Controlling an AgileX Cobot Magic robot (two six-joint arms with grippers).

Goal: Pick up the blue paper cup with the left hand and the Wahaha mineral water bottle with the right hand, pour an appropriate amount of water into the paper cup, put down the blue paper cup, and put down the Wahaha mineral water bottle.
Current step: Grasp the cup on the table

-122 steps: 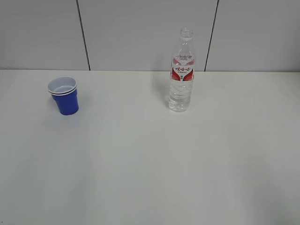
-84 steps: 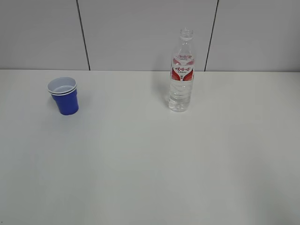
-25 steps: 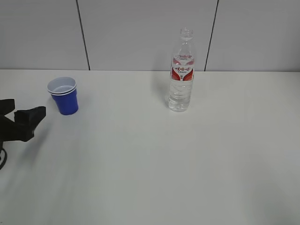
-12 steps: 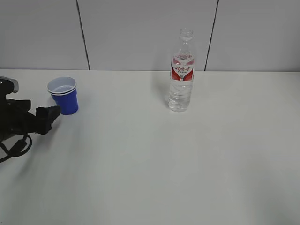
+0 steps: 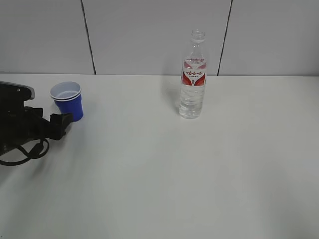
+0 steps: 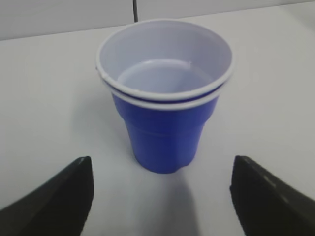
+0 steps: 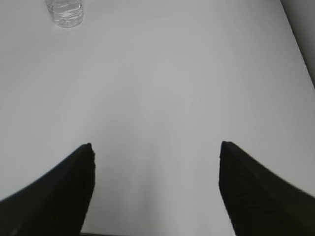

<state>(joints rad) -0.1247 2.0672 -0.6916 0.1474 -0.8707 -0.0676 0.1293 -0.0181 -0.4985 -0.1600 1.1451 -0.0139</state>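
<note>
Left claw (image 6: 162, 169) gapes — blue paper cup (image 6: 165, 96), doubled white rim.

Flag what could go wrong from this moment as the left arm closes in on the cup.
1. The blue paper cup looks like two nested cups; a squeeze might lift only one or crush the thin wall.
2. The left end effector is open with the light cup just ahead; a low approach could tip it.
3. The Wahaha mineral water bottle is tall and uncapped; a nudge from the right end effector could spill it.
</note>
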